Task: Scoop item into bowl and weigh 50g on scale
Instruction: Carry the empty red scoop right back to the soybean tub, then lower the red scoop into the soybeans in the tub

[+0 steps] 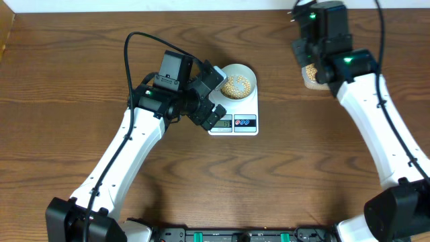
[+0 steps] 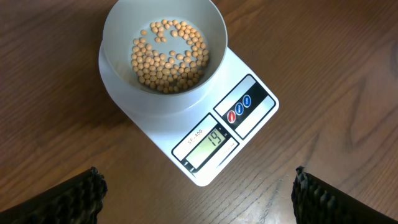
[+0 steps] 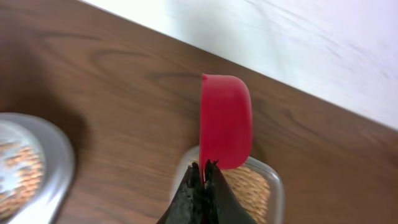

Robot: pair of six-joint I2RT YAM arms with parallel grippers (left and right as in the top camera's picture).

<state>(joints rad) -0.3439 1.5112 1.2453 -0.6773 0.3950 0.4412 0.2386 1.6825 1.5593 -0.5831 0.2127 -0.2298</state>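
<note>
The pale bowl point(image 2: 118, 37) stands on the white scale point(image 2: 252, 124) and holds a thin layer of tan beans point(image 2: 168, 56); the display point(image 2: 208, 143) reads 19. My left gripper point(image 2: 199, 194) hovers open just in front of the scale's corner, its fingers point(image 2: 81, 199) wide apart and empty. In the overhead view this left gripper point(image 1: 218, 96) sits at the left edge of the scale point(image 1: 235, 125), beside the bowl point(image 1: 237, 84). My right gripper point(image 3: 203, 171) is shut on the handle of a red scoop point(image 3: 226, 121), held above a clear tub point(image 3: 273, 186) of beans point(image 3: 252, 190).
The clear tub point(image 1: 310, 75) sits at the back right of the wooden table, partly hidden under the right arm. The table's far edge runs just behind it, with a pale wall or floor point(image 3: 280, 43) beyond. The bowl's rim point(image 3: 59, 162) shows to the scoop's left.
</note>
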